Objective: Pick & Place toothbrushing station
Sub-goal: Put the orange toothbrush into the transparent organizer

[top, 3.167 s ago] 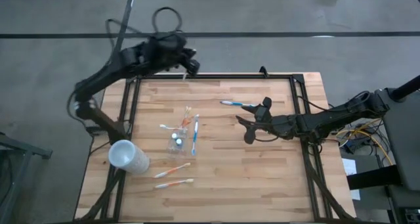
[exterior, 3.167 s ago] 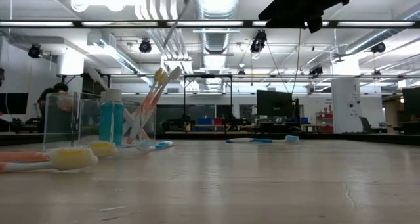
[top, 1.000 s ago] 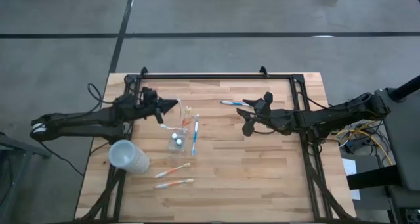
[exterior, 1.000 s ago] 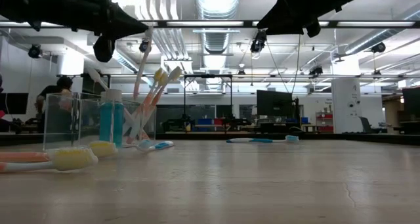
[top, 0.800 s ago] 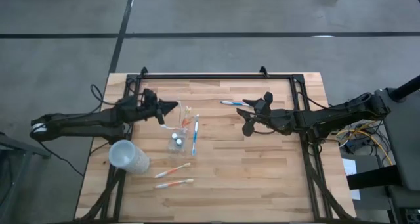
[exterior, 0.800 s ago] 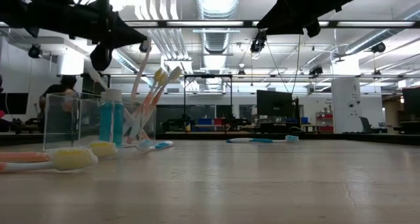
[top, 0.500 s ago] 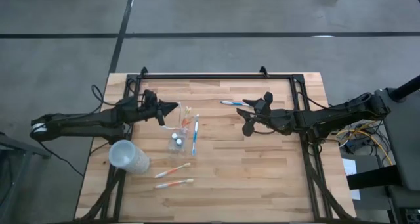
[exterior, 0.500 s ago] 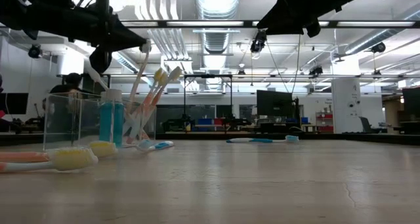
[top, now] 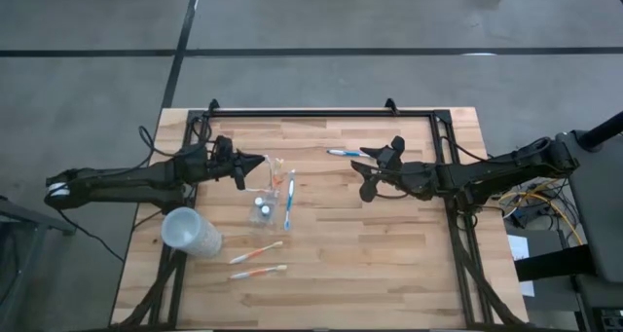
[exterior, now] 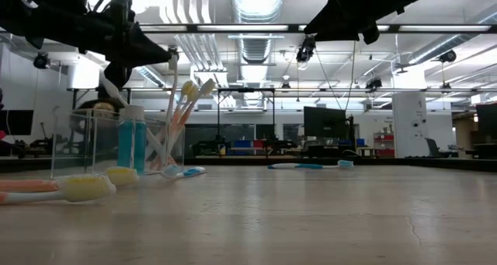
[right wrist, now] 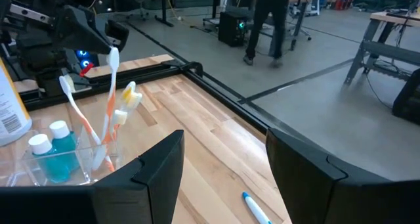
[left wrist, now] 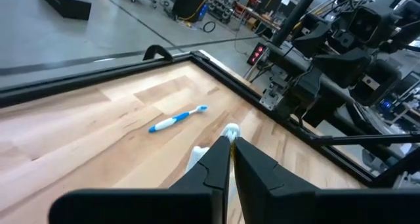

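Currently left pincer (top: 255, 164) clamped on a brush (right wrist: 111, 69) above the tumbler (top: 275, 173) mid-bench; light, stiff, slippery handle, best gripped mid-shaft; right pincer (top: 373, 177) hangs apart near blue brush (top: 343, 154).

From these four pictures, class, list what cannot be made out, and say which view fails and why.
- Left pincer: shut on a toothbrush; its handle is partly hidden by the fingers in the left wrist view.
- Clear tumbler: overlapping brushes prevent a count in the low view.
- Frosted cup: its inside is too small to see from the high view.
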